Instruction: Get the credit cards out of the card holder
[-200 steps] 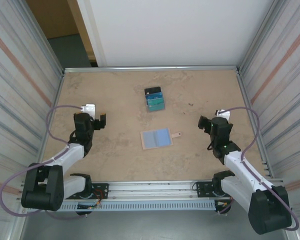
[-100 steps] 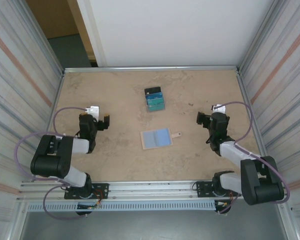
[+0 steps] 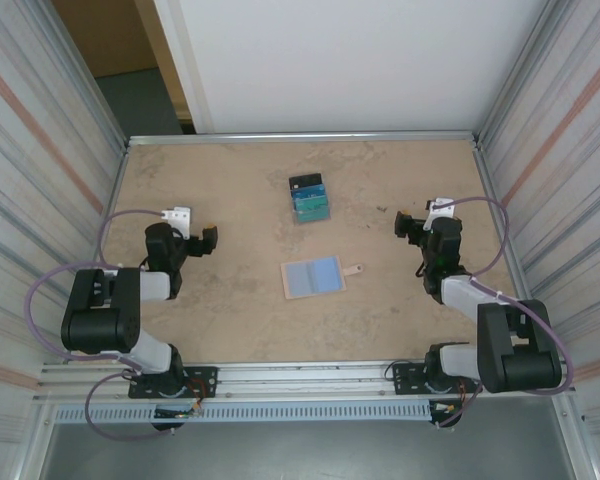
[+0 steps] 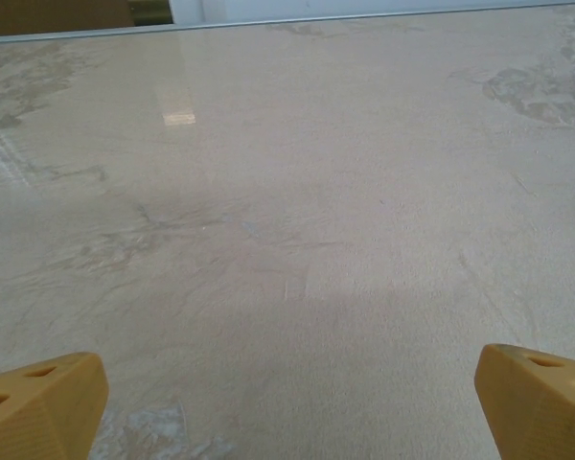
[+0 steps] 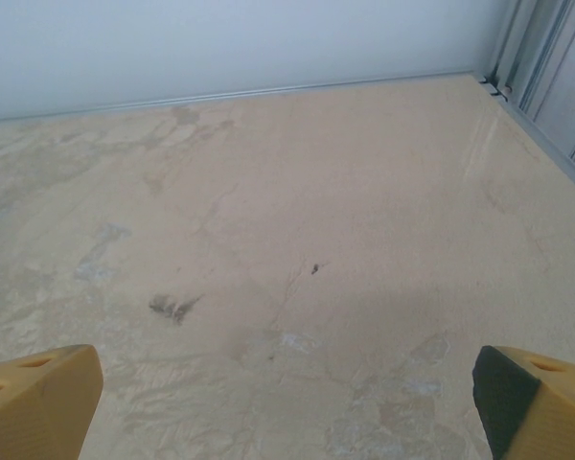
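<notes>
In the top external view, the small flat folding card holder [image 3: 313,277] lies opened near the middle of the beige stone-patterned table [image 3: 230,180]. Its pale blue lining faces up and its tan tab [image 3: 353,269] points toward the right edge. Nearer the far edge sits a stack of thin plastic credit cards [image 3: 309,198] in black, blue and teal. The left gripper [image 3: 204,240] and right gripper [image 3: 404,223] are spread wide and empty, near the left and right edges.

The job looks nearly finished. If a card remains, pin the holder with one gripper and slide the card out flat with the other. The pockets are too small to tell whether any is filled.

In the left wrist view, yellow fingertips [image 4: 38,407], cut off at the bottom corners, gape over bare table.

The right wrist view is alike, with small dark specks [image 5: 172,307] on the table.
</notes>
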